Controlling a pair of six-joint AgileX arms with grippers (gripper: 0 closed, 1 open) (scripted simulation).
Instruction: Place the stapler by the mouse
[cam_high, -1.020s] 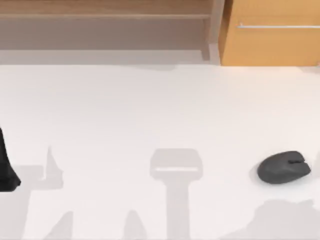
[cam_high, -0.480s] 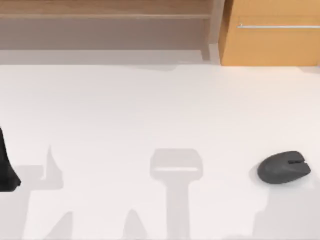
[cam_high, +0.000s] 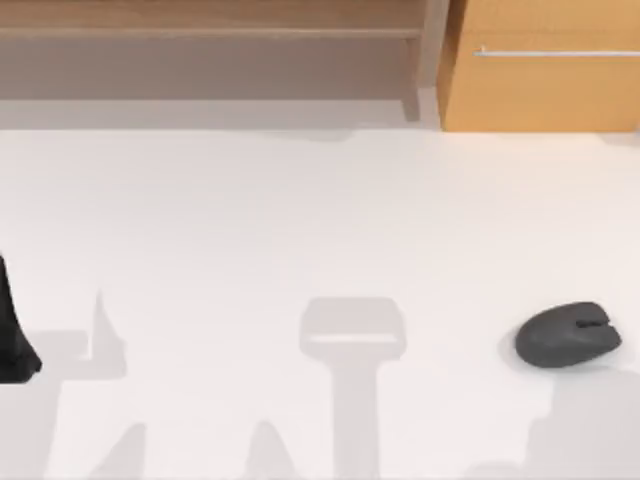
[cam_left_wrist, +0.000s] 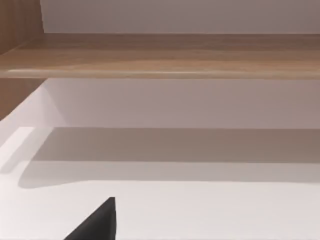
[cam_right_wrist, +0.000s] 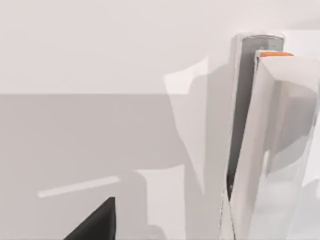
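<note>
White tabletop (cam_high: 300, 210) runs back to a wooden shelf (cam_high: 200, 20) and a cabinet (cam_high: 540, 90); it is bare apart from the mouse, a tall black shape and a few grey shadows. The mouse (cam_high: 568, 336) sits toward the table's right side, near the front. The stapler (cam_high: 352, 340) is held in the right pincer. By my judgement the task is under way: the stapler has been picked up, the right pincer holds it, and the setting down by the mouse is left to do.

Seen from above, the stapler is out of view. The right wrist view catches it as a large white and grey body at the right. A tall black shape (cam_high: 12, 335) stands at the left edge. Whether the left pincer or the right pincer is wide or narrow, I cannot tell.
</note>
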